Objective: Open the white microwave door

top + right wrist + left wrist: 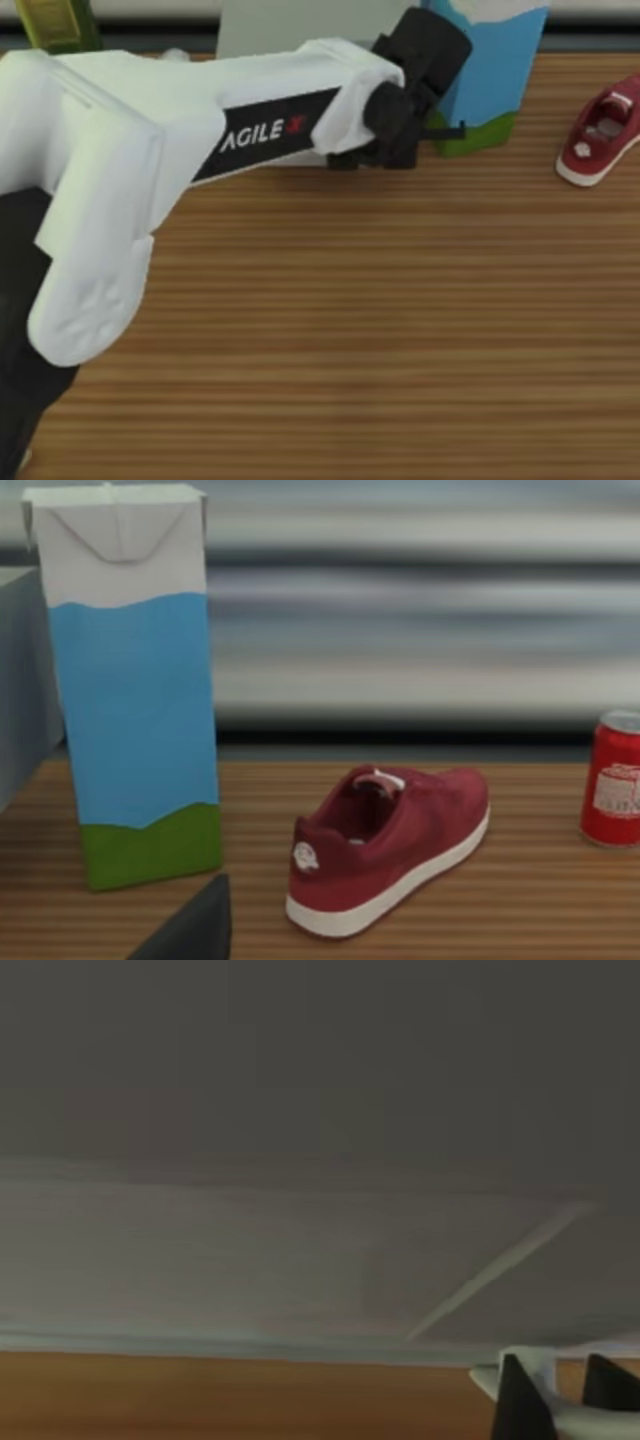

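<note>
Striped wooden desk [380, 330] carries the left pincer [425, 140] at the white microwave door [300, 1250], its spread unclear, carton [490, 70] just beyond.

Carton [135, 690], red shoe [395, 845], red can [612, 780].

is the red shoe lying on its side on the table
No, in the right wrist view the red shoe stands upright on its white sole on the wooden table, beside the tall carton.

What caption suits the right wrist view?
Carton, red shoe and red can standing on the table.
</note>
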You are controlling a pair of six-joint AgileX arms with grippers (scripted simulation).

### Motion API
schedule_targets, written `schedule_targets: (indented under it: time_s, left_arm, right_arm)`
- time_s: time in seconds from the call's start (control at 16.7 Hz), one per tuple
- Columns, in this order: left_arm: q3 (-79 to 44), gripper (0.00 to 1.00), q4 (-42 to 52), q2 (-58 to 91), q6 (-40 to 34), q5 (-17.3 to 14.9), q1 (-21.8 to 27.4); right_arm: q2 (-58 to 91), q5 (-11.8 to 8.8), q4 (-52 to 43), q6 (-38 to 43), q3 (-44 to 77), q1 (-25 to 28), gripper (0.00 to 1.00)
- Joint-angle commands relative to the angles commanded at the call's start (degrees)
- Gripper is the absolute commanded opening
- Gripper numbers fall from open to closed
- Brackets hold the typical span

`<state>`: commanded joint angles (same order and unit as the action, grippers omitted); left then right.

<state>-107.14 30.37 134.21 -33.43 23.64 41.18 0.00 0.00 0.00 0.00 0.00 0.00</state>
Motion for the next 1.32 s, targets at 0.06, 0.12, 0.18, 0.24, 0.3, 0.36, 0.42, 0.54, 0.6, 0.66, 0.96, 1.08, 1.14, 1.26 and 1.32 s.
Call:
schedule_targets:
  time_s: [0.06,0.12,0.18,0.24,0.3,0.36,0.42,0.54,0.6,0.66,0.96,1.08,1.14,1.26,1.32]
  left_arm:
    - [1.6,0.0,-0.8,-0.9,-0.4,0.4,0.0]
    - [2.8,0.0,-1.6,-1.8,-0.9,0.8,-0.1]
    - [3.6,0.0,-2.2,-2.4,-1.2,1.0,-0.1]
    - [3.7,0.0,-2.3,-2.5,-1.2,1.0,-0.1]
    - [3.7,0.0,-2.3,-2.5,-1.2,1.0,-0.1]
    - [3.7,0.0,-2.3,-2.5,-1.2,1.0,-0.1]
    - [3.7,0.0,-2.3,-2.5,-1.2,1.0,-0.1]
    - [3.7,0.0,-2.3,-2.5,-1.2,1.0,-0.1]
    - [3.7,0.0,-2.3,-2.5,-1.2,1.0,-0.1]
    - [3.7,0.0,-2.3,-2.5,-1.2,1.0,-0.1]
    - [3.7,0.0,-2.3,-2.5,-1.2,1.0,-0.1]
    - [3.7,0.0,-2.3,-2.5,-1.2,1.0,-0.1]
    - [3.7,0.0,-2.3,-2.5,-1.2,1.0,-0.1]
    - [3.7,0.0,-2.3,-2.5,-1.2,1.0,-0.1]
    - [3.7,0.0,-2.3,-2.5,-1.2,1.0,-0.1]
  right_arm:
    - [0.0,0.0,0.0,0.0,0.0,0.0,1.0]
    - [0.0,0.0,0.0,0.0,0.0,0.0,1.0]
    - [0.0,0.0,0.0,0.0,0.0,0.0,1.0]
    - [0.0,0.0,0.0,0.0,0.0,0.0,1.0]
    - [0.0,0.0,0.0,0.0,0.0,0.0,1.0]
    - [0.0,0.0,0.0,0.0,0.0,0.0,1.0]
    - [0.0,0.0,0.0,0.0,0.0,0.0,1.0]
    - [0.0,0.0,0.0,0.0,0.0,0.0,1.0]
    - [0.0,0.0,0.0,0.0,0.0,0.0,1.0]
    - [0.0,0.0,0.0,0.0,0.0,0.0,1.0]
    - [0.0,0.0,0.0,0.0,0.0,0.0,1.0]
    - [0.0,0.0,0.0,0.0,0.0,0.0,1.0]
    - [0.0,0.0,0.0,0.0,0.0,0.0,1.0]
    - [0.0,0.0,0.0,0.0,0.0,0.0,1.0]
    - [0.0,0.0,0.0,0.0,0.0,0.0,1.0]
